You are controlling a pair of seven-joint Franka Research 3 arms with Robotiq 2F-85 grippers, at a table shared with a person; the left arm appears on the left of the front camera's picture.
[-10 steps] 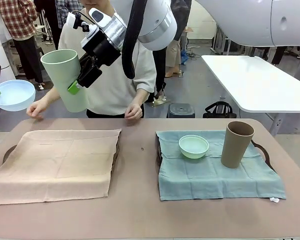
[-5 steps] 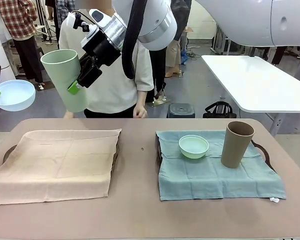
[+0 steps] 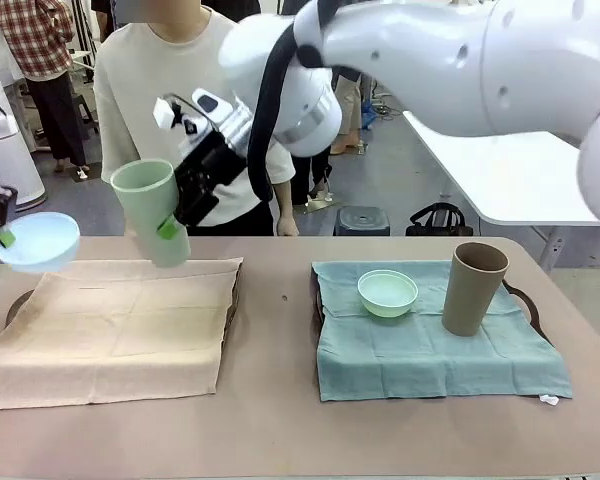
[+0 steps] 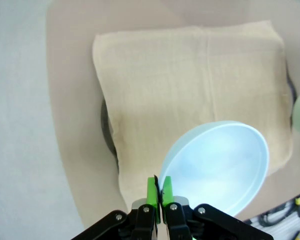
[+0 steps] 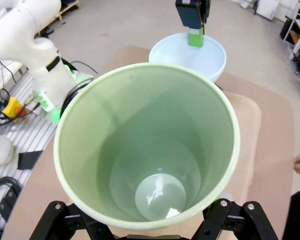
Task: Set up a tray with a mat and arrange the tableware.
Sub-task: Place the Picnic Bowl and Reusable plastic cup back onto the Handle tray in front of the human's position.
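- Currently the surface (image 3: 280,420) carries two mat-covered trays: beige mat (image 3: 120,320) on the robot's left, blue-grey mat (image 3: 430,350) on its right.
- Right claw (image 3: 170,226) is closed on the light green cup (image 3: 152,210), tilted, low over the beige mat's far edge. Judgement: level the cup before release, and keep it apart from the bowl.
- Left claw (image 4: 159,190) pinches the rim of the pale blue bowl (image 4: 220,165), above the beige mat's left end.
- Brown cup (image 3: 472,288) and mint green bowl (image 3: 387,292) stand on the blue-grey mat.
- Both bowls and the light green cup look empty; the brown cup's inside is hidden.
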